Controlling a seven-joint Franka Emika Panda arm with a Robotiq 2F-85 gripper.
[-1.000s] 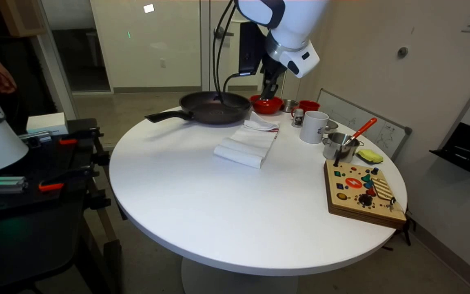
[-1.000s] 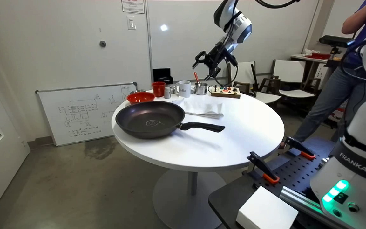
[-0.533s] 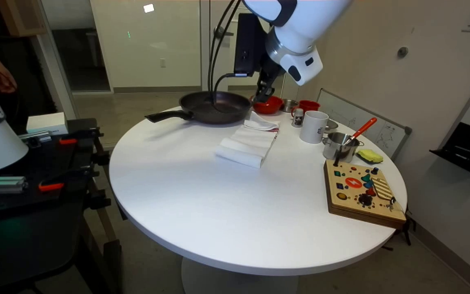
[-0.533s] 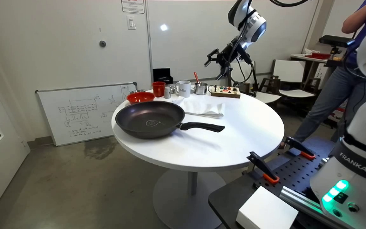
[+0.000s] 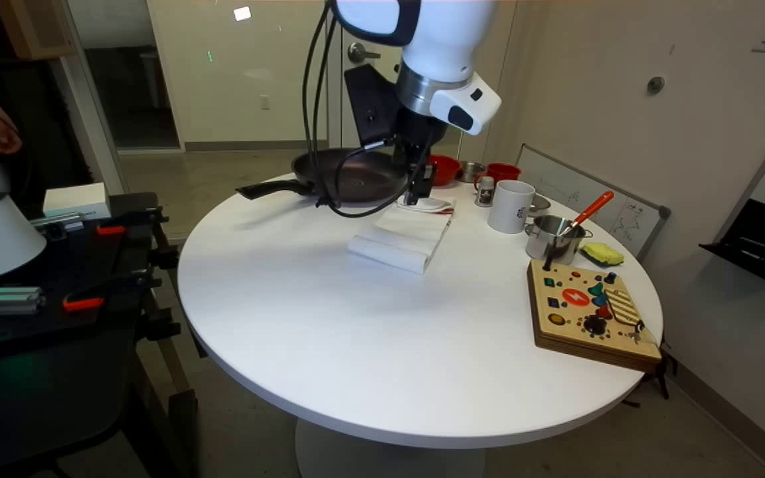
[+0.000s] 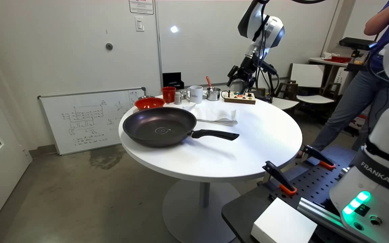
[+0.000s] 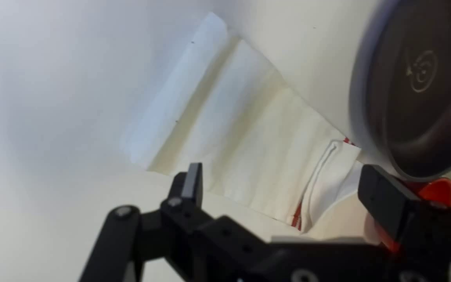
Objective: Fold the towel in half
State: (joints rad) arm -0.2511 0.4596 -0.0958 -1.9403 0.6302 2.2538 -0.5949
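The towel (image 7: 245,125) lies on the white round table (image 5: 329,358), between the frying pan (image 6: 147,130) and the white mug (image 5: 509,209), its striped end toward the red bowl (image 6: 150,103); both ends look turned over on themselves, though I can't count the layers. My gripper (image 7: 282,172) hangs above the table near that striped end, the fingers (image 7: 382,199) spread wide with nothing in them. I wouldn't swear the fold is a true half. If I go in for an edge, a shallow pinch could catch only the top layer and drag the turned-over ends flat, while going too deep could press the tips into the table; white cloth on white makes that depth hard for me to read. The finger nearer the pan shows close to its rim in the wrist view, so a careless twist might knock the pan or the bowl, and my looping cable (image 5: 354,216) could snag the handle (image 5: 275,190). Counting what I have: one towel, one pan, one white mug, one red bowl, one red mug (image 5: 503,172), one shaker (image 5: 485,192), one steel pot (image 5: 550,240) with one red-handled utensil (image 5: 593,207) in it, one yellow pad (image 5: 601,253), one wooden board of knobs (image 5: 582,335), and at least two small metal dishes (image 5: 471,172), partly hidden.
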